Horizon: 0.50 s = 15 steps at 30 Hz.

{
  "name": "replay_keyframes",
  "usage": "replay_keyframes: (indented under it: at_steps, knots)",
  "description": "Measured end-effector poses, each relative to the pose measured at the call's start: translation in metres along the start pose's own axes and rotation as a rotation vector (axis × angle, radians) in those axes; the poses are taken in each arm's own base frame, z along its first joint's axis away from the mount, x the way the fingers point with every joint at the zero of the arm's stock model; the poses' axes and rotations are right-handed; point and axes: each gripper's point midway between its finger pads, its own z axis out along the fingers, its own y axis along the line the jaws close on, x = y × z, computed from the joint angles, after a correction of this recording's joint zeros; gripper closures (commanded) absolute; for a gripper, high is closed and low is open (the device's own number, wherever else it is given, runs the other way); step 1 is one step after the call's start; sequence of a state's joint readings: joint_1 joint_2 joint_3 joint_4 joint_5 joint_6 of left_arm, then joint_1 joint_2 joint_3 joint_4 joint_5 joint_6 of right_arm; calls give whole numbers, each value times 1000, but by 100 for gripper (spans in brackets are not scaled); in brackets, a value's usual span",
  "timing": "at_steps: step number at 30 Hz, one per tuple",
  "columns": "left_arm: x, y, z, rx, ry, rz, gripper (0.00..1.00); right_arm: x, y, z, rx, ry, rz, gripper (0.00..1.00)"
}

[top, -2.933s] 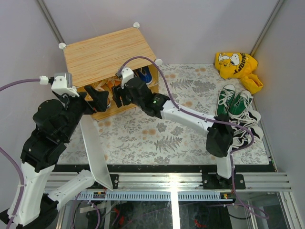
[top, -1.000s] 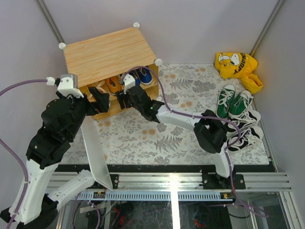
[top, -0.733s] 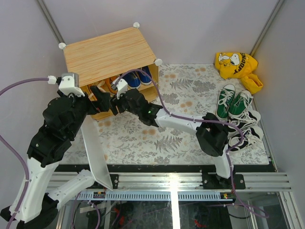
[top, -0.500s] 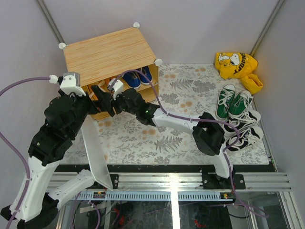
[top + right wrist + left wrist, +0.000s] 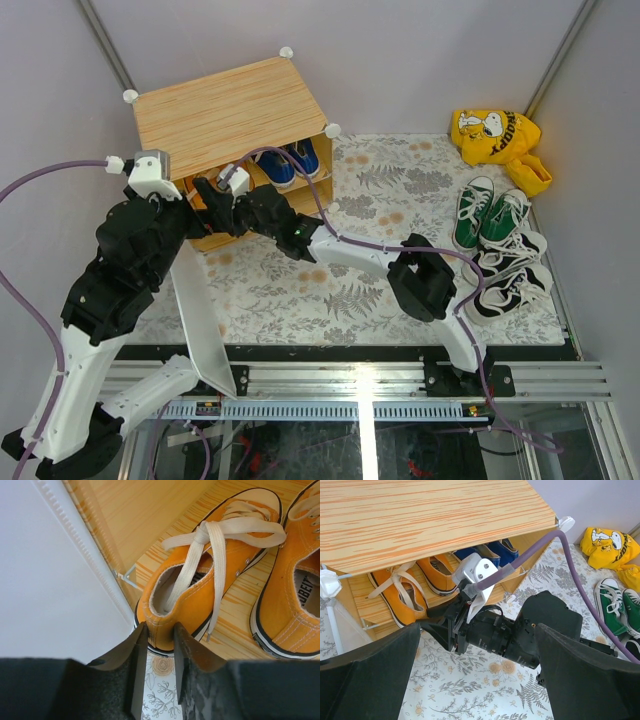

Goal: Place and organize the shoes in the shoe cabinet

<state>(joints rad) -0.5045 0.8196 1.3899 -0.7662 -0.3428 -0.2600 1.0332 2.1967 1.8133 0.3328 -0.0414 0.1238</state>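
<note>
One orange shoe (image 5: 200,580) sits at the cabinet (image 5: 220,105) shelf edge, right jaws slightly spread at its heel, pinching nothing; next, I reckon, push it in beside its mate (image 5: 295,585).

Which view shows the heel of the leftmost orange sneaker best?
Right wrist view: the orange sneaker fills the frame, heel toward the right gripper. Left wrist view shows it smaller; the top view mostly hides it under the shoe cabinet.
</note>
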Motion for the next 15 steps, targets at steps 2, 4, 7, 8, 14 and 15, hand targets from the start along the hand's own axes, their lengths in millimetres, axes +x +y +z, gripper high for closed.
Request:
replay_keyframes:
  at_steps: [2,4,7,8,14,15]
  knots:
    - [0,0,0,-2,1,0,5,-3,1,0,-1,-11,-1,73]
    - [1,1,0,-3,1,1,5,-6,0,1,1,-25,-2,73]
    - [3,2,1,-8,5,3,5,-13,-1,4,11,-48,-4,72]
    - [4,2,2,-9,8,4,5,-17,-2,7,13,-58,-5,72]
    - [9,3,3,-13,19,8,5,-26,-4,32,16,-100,-7,64]
    - [10,3,3,-15,19,9,5,-24,-4,34,17,-98,-6,61]
